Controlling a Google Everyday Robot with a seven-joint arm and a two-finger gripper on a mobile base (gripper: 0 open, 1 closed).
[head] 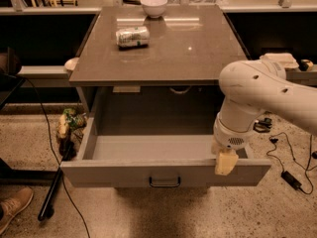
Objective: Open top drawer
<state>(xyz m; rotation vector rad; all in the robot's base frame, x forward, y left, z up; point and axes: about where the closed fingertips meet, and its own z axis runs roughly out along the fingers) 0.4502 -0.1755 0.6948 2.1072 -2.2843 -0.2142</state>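
Note:
The top drawer [124, 172] is a wide grey drawer under the brown counter. It stands pulled far out, showing a deep grey inside with nothing in it. Its small dark pull handle [164, 182] is centred on the front. My gripper [225, 161] hangs from the white arm [257, 93] at the right part of the drawer's front rim, touching or just over the top edge. Only one cream-coloured fingertip shows there.
A lying can [132, 36] and a white bowl [154, 5] sit on the counter [198, 53]. Cables [292, 177] lie on the floor at the right. A dark stand leg [52, 197], a bag [67, 125] and a shoe [12, 207] are at the left.

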